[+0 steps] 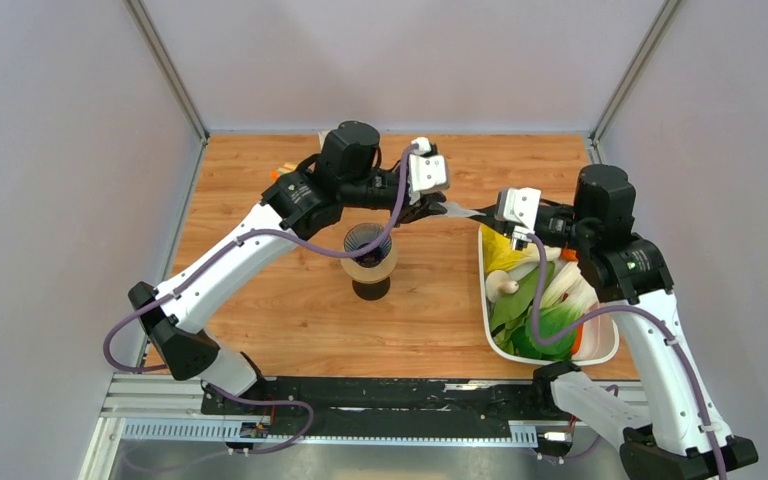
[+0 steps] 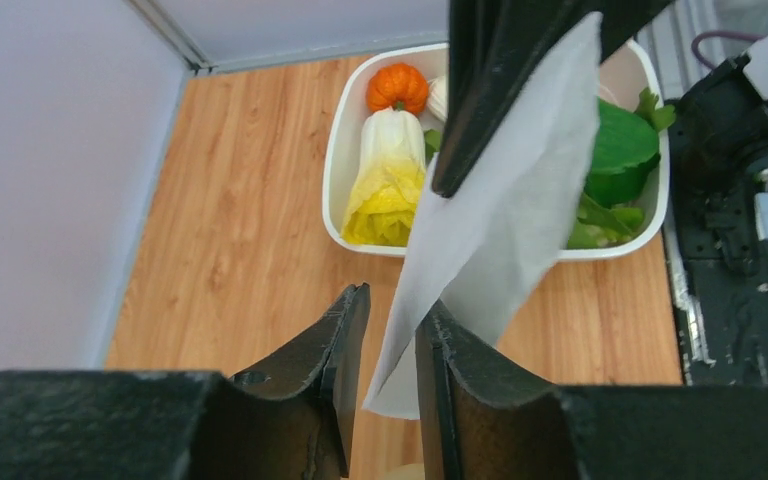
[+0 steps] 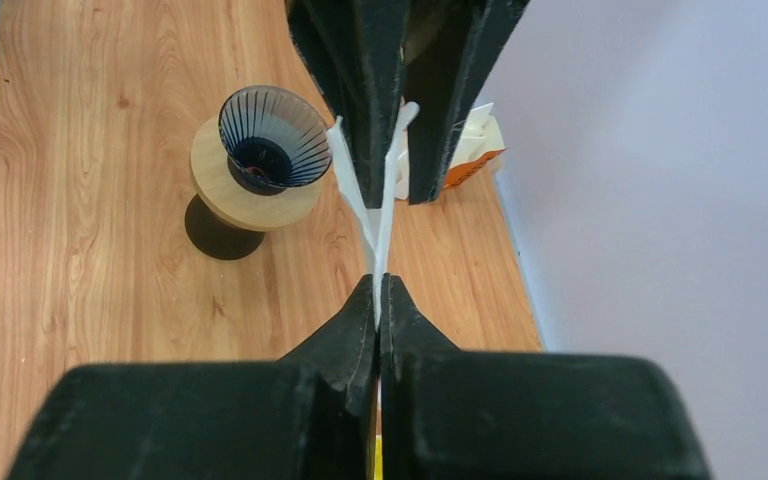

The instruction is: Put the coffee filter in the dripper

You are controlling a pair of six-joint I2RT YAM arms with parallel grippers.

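Note:
The white paper coffee filter (image 1: 457,210) hangs in the air between my two grippers, right of the dripper. My right gripper (image 1: 474,213) is shut on one edge of it; in the right wrist view the pinch (image 3: 378,288) is tight on the paper (image 3: 385,205). My left gripper (image 1: 434,208) is open, and a lower corner of the filter (image 2: 500,200) sits in the gap between its jaws (image 2: 395,300), against the right finger. The dark ribbed dripper (image 1: 364,242) (image 3: 270,125) sits empty on the brown pot with a tan rim (image 1: 372,268) (image 3: 222,195).
A white tray (image 1: 484,300) (image 2: 335,170) of toy vegetables stands at the right, under my right arm. A small white and orange packet (image 3: 472,150) lies by the back wall. Booth walls close in on the left, back and right.

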